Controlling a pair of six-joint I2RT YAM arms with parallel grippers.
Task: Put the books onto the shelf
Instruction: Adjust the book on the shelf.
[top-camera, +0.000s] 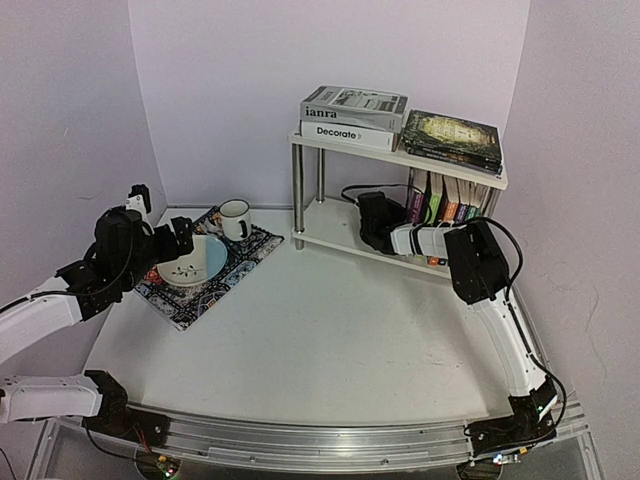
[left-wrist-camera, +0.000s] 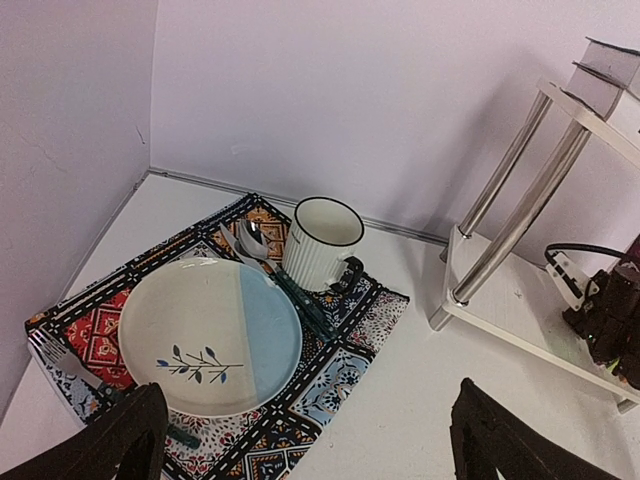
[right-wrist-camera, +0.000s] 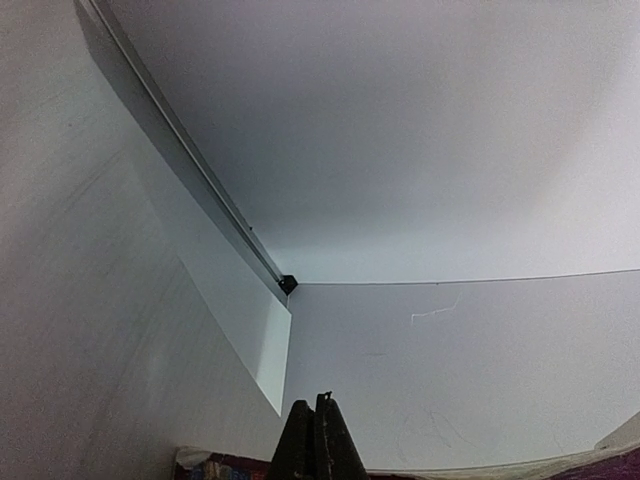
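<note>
right gripper (right-wrist-camera: 318, 440): fingers together, empty, inside shelf (top-camera: 328, 236) lower tier; upright books (top-camera: 446, 208) just beside it, more stacked above. left gripper (left-wrist-camera: 310, 398): fingers apart, holding nothing. risk: a careless pull-out could drag the right gripper across the row, toppling books.

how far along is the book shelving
Nearly done, it seems. Done: white books and dark books lie stacked on the top board of the shelf; a row of paperbacks stands on the lower one. In hand: the shut right end effector sits at that row, gripping nothing visible. Left: no loose books show on the table.
</note>
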